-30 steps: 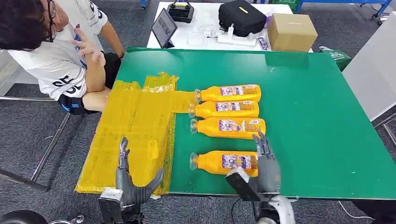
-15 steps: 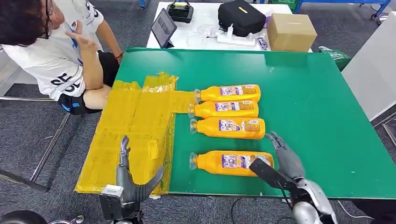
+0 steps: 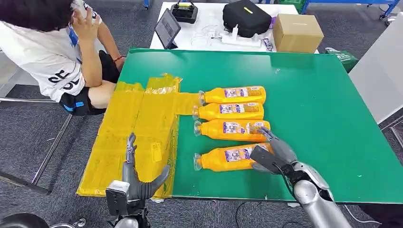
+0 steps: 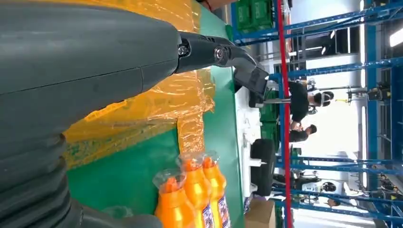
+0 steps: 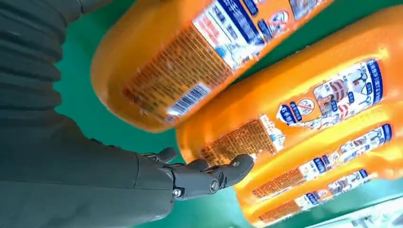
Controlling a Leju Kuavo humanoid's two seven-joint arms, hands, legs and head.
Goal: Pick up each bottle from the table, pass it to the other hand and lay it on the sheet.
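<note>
Since 1.0 s ago the right hand (image 3: 272, 154) had swung in over the base end of the nearest bottle (image 3: 223, 158), and that bottle now lay skewed, base end turned toward the row of 3 other bottles (image 3: 233, 112).

Head view: right hand lay on the bottle's base end; whether the fingers had closed round it could not be told. Bottle stayed on the green counter (image 3: 323, 118), just beside the yellow sheet (image 3: 138, 128), not yet lifted. Left hand (image 3: 135, 183) hovered over the sheet's near edge, fingers apart, holding nothing. A seated person (image 3: 52, 52) was beside the sheet's far corner.

Left wrist view: sheet (image 4: 161, 102) looked thin and crinkled; 3 clear-capped bottle necks (image 4: 187, 190) beyond it.

Right wrist view: fingers (image 5: 209, 175) stretched over the glossy base of the second bottle (image 5: 285, 114), with the nearest bottle (image 5: 190, 57) alongside; no wrap visible.

Judgement: bottles appear full, so moderately heavy; plastic stiff but smooth, label slick, body rolls and pivots easily. Best hold is around mid-body at the label, fingers wrapped fully, leaving the neck end free for the handover.
</note>
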